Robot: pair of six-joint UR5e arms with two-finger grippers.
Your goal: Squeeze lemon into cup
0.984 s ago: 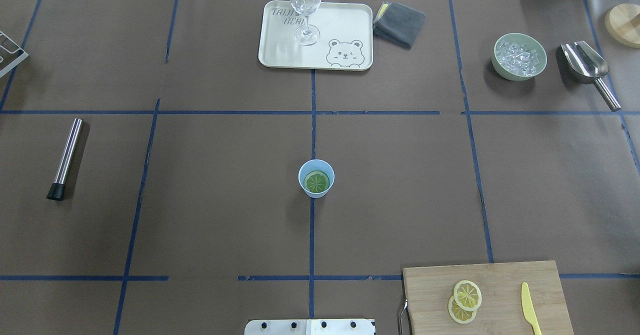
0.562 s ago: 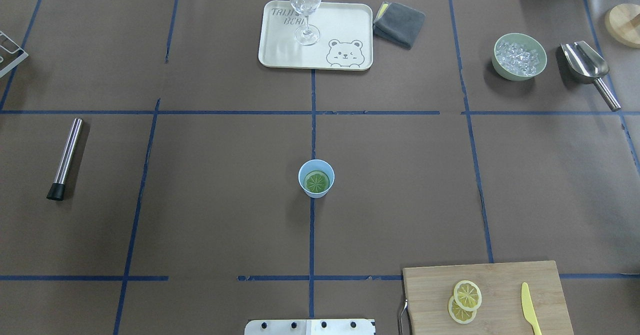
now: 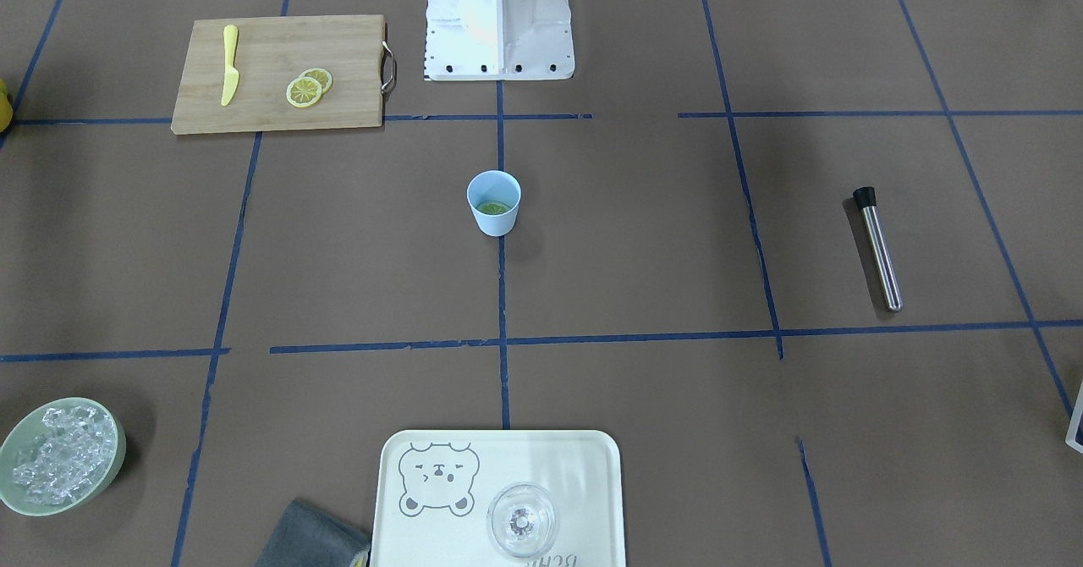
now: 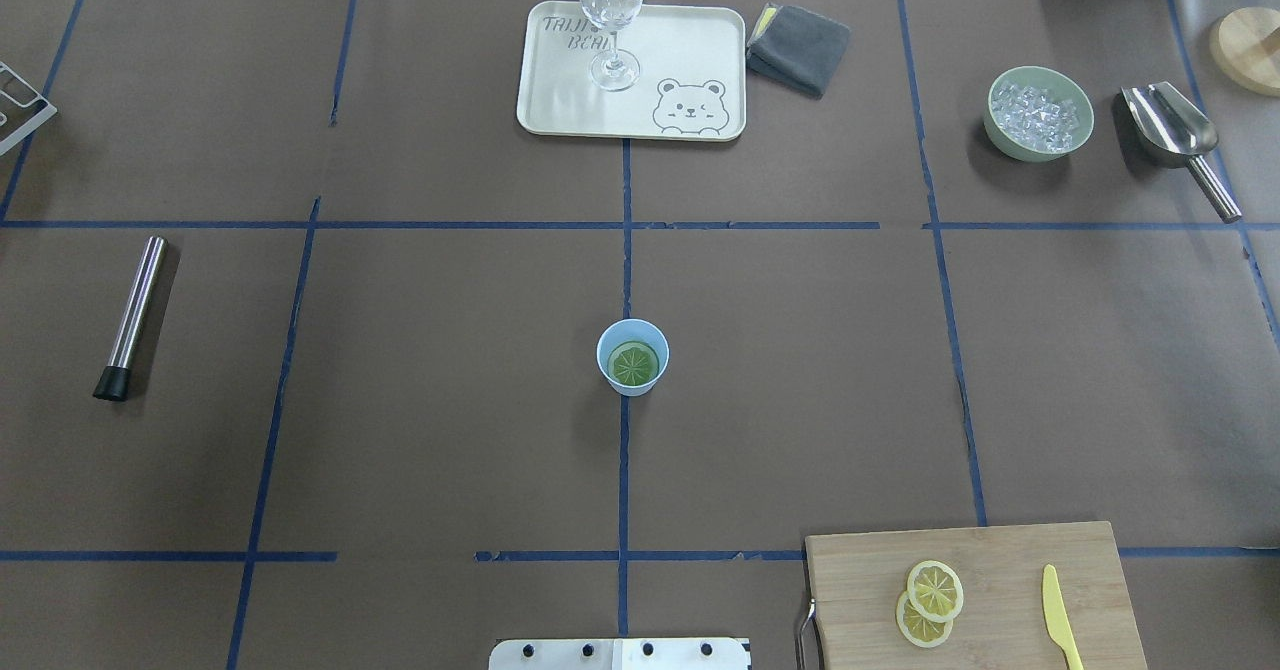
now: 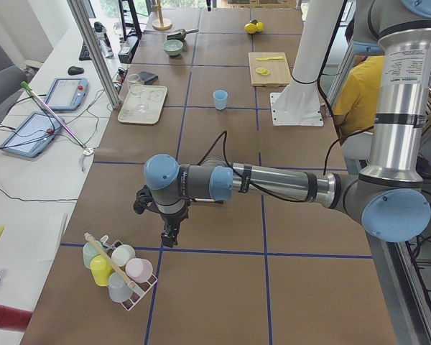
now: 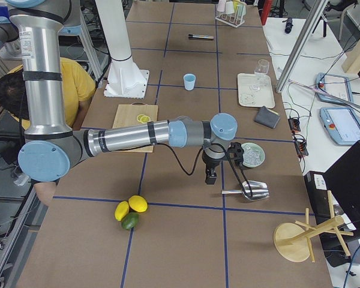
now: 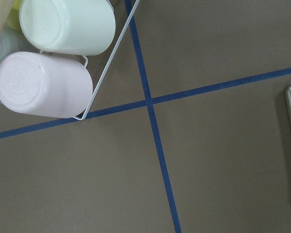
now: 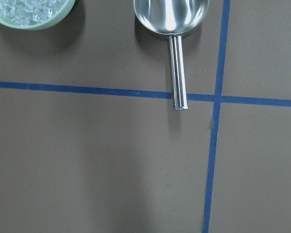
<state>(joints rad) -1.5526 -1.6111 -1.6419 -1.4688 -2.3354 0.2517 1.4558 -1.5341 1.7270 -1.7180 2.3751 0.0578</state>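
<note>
The light-blue cup [image 4: 632,355] stands upright at the table's middle; it also shows in the front view [image 3: 493,203] and small in both side views [image 5: 220,99] [image 6: 189,81]. A round piece with a segment pattern [image 4: 634,364] lies inside it, cut face up and greenish; I cannot tell whether it is the lemon. No bright-yellow chunk shows elsewhere. My left gripper [image 5: 170,236] hangs over the table's left end beside a cup rack [image 5: 118,267]. My right gripper [image 6: 210,178] hangs over the right end near the scoop [image 6: 252,191]. I cannot tell whether either is open.
A cutting board [image 4: 975,595] holds two thin lemon slices [image 4: 933,600] and a yellow knife [image 4: 1058,615]. A tray [image 4: 690,50] bears a clear glass [image 4: 611,20]. An ice bowl [image 4: 1038,113], grey cloth [image 4: 800,45] and steel muddler [image 4: 132,315] lie around. Whole fruits [image 6: 131,211] sit at the right end.
</note>
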